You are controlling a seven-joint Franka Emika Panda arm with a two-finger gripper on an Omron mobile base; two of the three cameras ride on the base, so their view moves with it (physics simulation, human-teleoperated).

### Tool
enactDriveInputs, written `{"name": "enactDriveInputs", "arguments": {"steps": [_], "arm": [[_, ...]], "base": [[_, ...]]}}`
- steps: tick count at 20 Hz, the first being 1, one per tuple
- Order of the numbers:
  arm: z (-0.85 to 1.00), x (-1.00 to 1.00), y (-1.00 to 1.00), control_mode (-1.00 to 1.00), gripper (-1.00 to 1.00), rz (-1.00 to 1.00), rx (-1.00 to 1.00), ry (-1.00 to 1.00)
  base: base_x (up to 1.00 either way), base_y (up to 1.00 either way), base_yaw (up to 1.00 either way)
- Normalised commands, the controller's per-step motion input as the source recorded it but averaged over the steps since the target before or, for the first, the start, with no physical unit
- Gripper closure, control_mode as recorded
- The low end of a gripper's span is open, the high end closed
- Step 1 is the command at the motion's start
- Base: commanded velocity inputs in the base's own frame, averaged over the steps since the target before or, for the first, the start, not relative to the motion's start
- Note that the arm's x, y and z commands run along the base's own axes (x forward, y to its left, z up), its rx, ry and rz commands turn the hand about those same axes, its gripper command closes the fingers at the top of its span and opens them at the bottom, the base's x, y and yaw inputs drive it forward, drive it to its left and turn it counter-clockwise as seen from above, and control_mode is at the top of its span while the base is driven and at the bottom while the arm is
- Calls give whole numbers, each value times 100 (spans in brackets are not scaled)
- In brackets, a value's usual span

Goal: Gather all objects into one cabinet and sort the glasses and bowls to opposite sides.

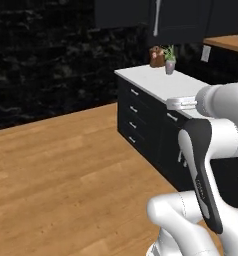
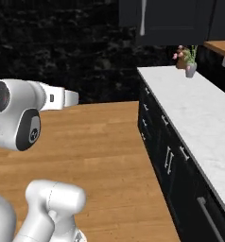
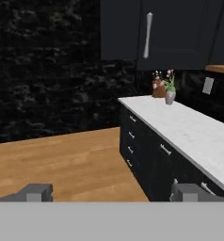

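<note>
The black wall cabinet (image 3: 175, 33) hangs at the upper right above the counter, its tall door shut, with a slim white bar handle (image 3: 148, 35). It also shows at the top of the left base view as the cabinet (image 1: 191, 20) and in the right base view as the cabinet (image 2: 171, 21). My gripper (image 3: 114, 195) is open with nothing between its fingertips (image 3: 38, 192). It is well short of the cabinet and points toward the counter's far end. The glasses and bowls are out of view.
A white marble counter (image 3: 194, 129) runs back on the right over black drawer units (image 3: 132, 141). At its far end stand a small grey vase of flowers (image 3: 170, 96) and a brown object (image 3: 157, 88). Open wooden floor (image 3: 62, 155) lies to the left, with a dark stone wall behind.
</note>
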Motion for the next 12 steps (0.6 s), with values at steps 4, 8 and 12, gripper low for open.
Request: {"name": "enactDriveInputs", "arguments": {"steps": [4, 8, 12], "arm": [[0, 0, 0, 100, -100, 0, 0, 0], [0, 0, 0, 100, -100, 0, 0, 0], [0, 0, 0, 100, -100, 0, 0, 0]], "base": [[100, 31, -1], [100, 28, -3], [100, 23, -7]]}}
